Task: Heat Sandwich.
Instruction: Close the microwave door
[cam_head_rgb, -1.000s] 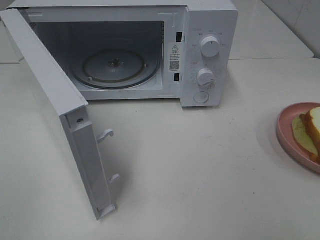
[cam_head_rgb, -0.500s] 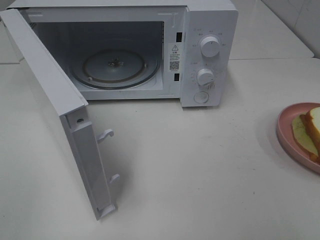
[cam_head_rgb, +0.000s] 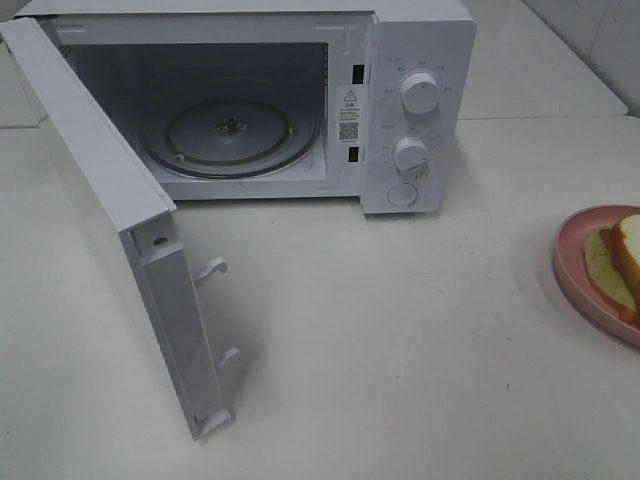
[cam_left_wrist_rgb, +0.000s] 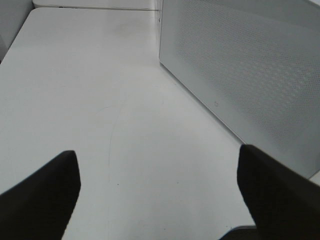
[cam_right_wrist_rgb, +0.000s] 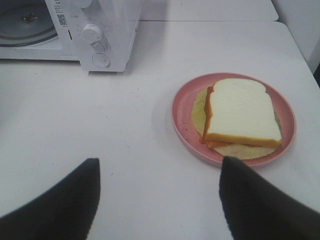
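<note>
From above, nothing has shifted: the microwave (cam_head_rgb: 250, 100) stays open and empty, the sandwich (cam_head_rgb: 622, 262) waiting on its pink plate (cam_head_rgb: 575, 285). Left gripper (cam_left_wrist_rgb: 157, 192) gapes beside the door (cam_left_wrist_rgb: 250, 75). Right gripper (cam_right_wrist_rgb: 160, 200), jaws apart, faces the sandwich (cam_right_wrist_rgb: 241, 112); pickup looks next.

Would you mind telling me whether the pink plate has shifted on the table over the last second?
No. The pink plate sits at the same spot, at the table's right edge of the high view, equally far from the microwave.
</note>
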